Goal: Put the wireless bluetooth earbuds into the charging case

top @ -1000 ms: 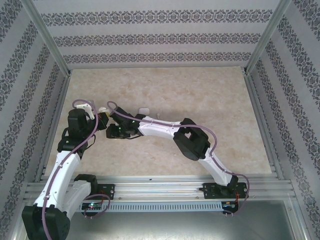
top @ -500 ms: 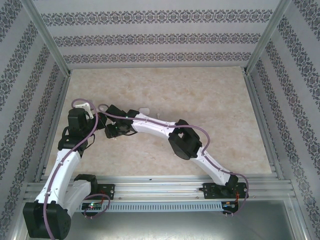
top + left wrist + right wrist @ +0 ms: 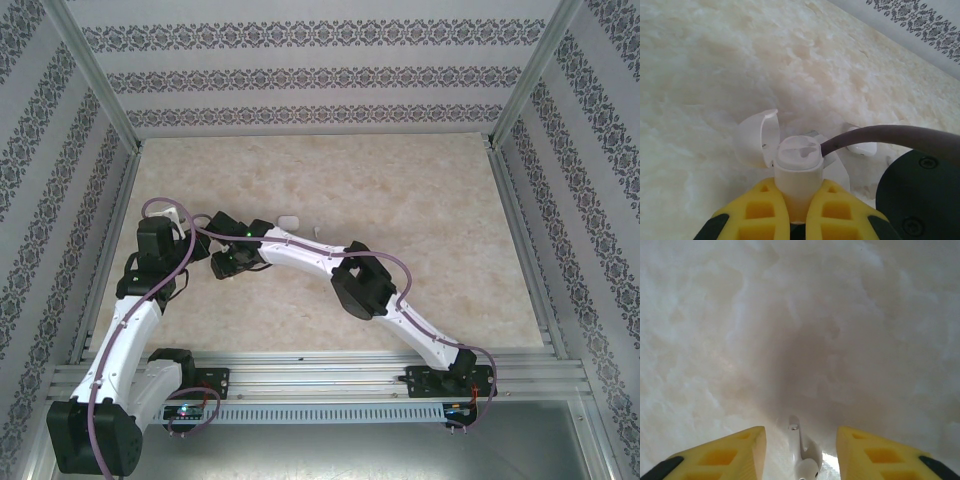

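Beige marbled tabletop [image 3: 420,200], patterned wall panels [image 3: 300,75] around it. Left wrist view, bottom centre: left gripper [image 3: 799,192] clamped on open charging case [image 3: 799,157]. Right gripper [image 3: 800,434] spread, earbud [image 3: 805,462] lying on the table between the jaws, bottom centre.

no legible text, labels or numbers

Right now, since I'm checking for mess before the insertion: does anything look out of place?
Nothing spilled or damaged. One earbud lies loose on the table between the right gripper's parted fingers, not yet in the charging case, which the left gripper clamps with its lid open.
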### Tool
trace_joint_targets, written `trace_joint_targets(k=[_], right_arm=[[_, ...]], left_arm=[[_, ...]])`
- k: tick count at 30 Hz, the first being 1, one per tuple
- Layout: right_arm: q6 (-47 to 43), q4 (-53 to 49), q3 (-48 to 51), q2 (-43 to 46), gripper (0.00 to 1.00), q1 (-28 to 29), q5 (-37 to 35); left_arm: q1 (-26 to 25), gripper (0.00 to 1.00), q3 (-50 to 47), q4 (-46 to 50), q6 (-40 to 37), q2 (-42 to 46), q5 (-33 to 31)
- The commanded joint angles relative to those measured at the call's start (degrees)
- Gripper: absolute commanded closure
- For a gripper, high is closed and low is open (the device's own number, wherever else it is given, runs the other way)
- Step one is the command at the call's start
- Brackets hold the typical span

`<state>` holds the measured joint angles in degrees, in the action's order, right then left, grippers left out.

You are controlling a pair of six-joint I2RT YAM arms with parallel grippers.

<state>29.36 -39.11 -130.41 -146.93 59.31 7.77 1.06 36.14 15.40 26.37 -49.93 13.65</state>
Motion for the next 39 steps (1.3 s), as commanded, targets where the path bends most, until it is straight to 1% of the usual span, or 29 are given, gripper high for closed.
trace_joint_targets(k=[1, 3, 9, 11, 16, 18, 21, 23, 25, 28, 31, 34, 36, 37, 39], right_arm=[[-4.7, -3.81, -0.56, -3.29, 0.61, 3.26, 1.58], [-5.62, -4.41, 0.18, -2.9, 0.63, 3.47, 1.63], [-7.34, -3.65, 4.9, -0.96, 0.73, 3.71, 0.72], [-7.59, -3.54, 6.35, -0.11, 0.74, 3.75, 0.5], [-7.66, -0.94, 13.55, 4.13, 0.81, 3.44, -0.55], [-8.07, -1.34, 15.94, 6.03, 0.82, 3.1, -1.08], [-8.29, 0.3, 22.64, 10.46, 0.83, 2.14, -1.52], [-7.85, 1.98, 28.05, 14.13, 0.83, 1.0, -0.84], [-6.88, 4.25, 34.82, 18.52, 0.83, -0.63, 0.93], [-5.43, 8.05, 44.47, 24.91, 0.82, -3.9, 6.18], [-6.57, 8.64, 52.7, 30.54, 0.81, -7.9, 9.75], [-12.27, 3.97, 55.95, 33.22, 0.81, -10.85, 8.82], [-16.73, -0.02, 56.41, 33.01, 0.81, -12.21, 8.58], [-19.03, -2.04, 56.54, 32.52, 0.8, -12.44, 8.45], [-21.97, -2.97, 56.96, 32.59, 0.79, -12.3, 9.36]], left_arm=[[-0.73, 1.0, 0.81, -4.8, -0.31, 0.42, 7.2], [-0.79, 1.0, 0.76, -5.1, -0.22, 0.07, 7.49], [-0.8, 1.0, 0.93, -6.12, -0.39, -1.12, 7.38], [-0.79, 1.0, 0.9, -6.69, -0.12, -1.22, 7.19], [-0.77, 1.0, -0.05, -8.03, 1.6, -1.43, 7.87], [-0.79, 1.0, -0.17, -8.02, 2.04, -1.44, 8.26], [-0.77, 1.0, -0.46, -8.3, 2.24, -1.74, 9.36], [-0.78, 1.0, -0.82, -9.66, 1.89, -2.42, 12.07], [-0.84, 1.0, -2.09, -13.92, 2.15, -3.17, 16.94], [-1.01, 1.0, -4.84, -20.9, 5.31, -3.83, 21.65], [-1.6, 1.0, -6.06, -24.24, 6.19, -4.39, 24.43], [-2.63, 1.0, -6.21, -24.37, 5.78, -4.87, 25.87], [-3.31, 1.0, -6.24, -24.67, 5.41, -5.11, 27.16], [-3.51, 1.0, -6.16, -24.56, 5.08, -5.27, 28.38], [-3.52, 1.0, -5.8, -23.12, 4.0, -5.42, 29.71]])
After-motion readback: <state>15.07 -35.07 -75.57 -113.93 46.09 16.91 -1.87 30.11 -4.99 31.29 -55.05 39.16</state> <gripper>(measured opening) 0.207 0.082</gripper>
